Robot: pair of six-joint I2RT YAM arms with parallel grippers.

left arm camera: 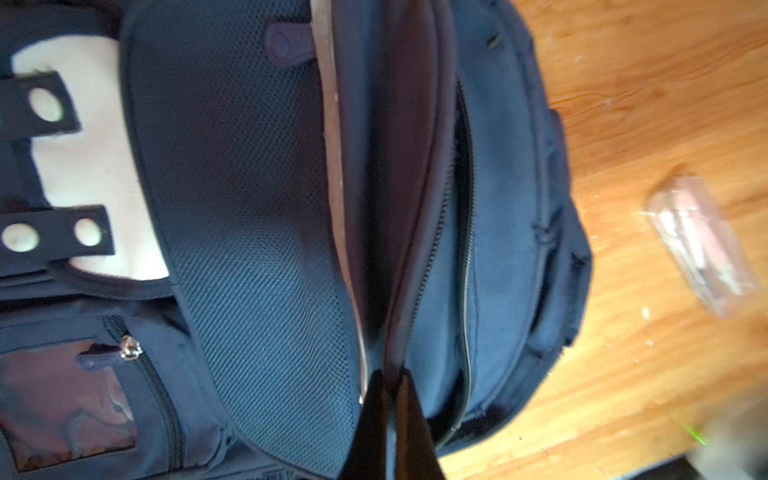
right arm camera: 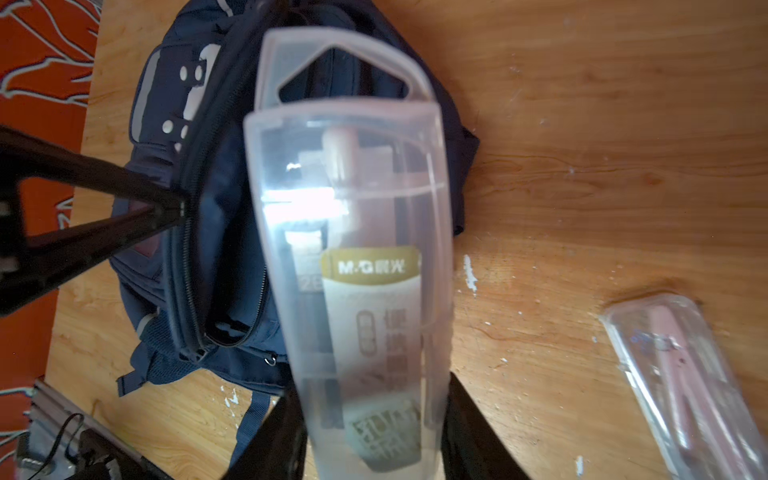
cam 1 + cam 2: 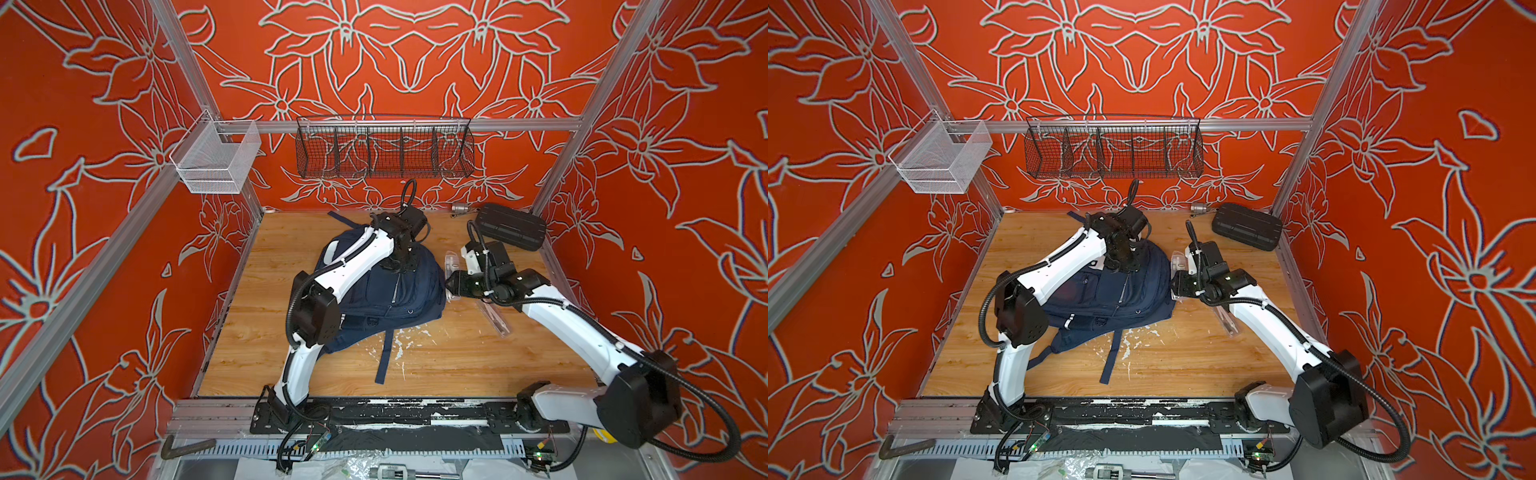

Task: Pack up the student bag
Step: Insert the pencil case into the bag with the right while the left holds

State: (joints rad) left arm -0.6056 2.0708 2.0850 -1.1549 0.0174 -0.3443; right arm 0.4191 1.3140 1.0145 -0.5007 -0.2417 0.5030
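In both top views you see the student bag (image 3: 386, 295) lying flat about the middle of the wooden table (image 3: 257, 332), with one strap trailing toward the near edge. Your left gripper (image 3: 401, 266) is down on the bag's far end. Your right gripper (image 3: 452, 286) sits just beside the bag's right side and carries a clear plastic case (image 3: 450, 259). A black ribbed case (image 3: 510, 226) lies at the far right corner, and a second clear case (image 3: 496, 320) lies flat near the right edge. In the left wrist view, the left gripper (image 1: 390, 384) is pinched tight on the rim of an open zip compartment of the student bag (image 1: 257, 208). In the right wrist view, the right gripper (image 2: 374, 424) clamps the clear plastic case (image 2: 349, 208) by one end, and the case hangs over the student bag (image 2: 216, 249). You can also see the left gripper (image 2: 174, 210) nipping the zip edge there. The second clear case (image 2: 685, 382) rests apart on bare wood.
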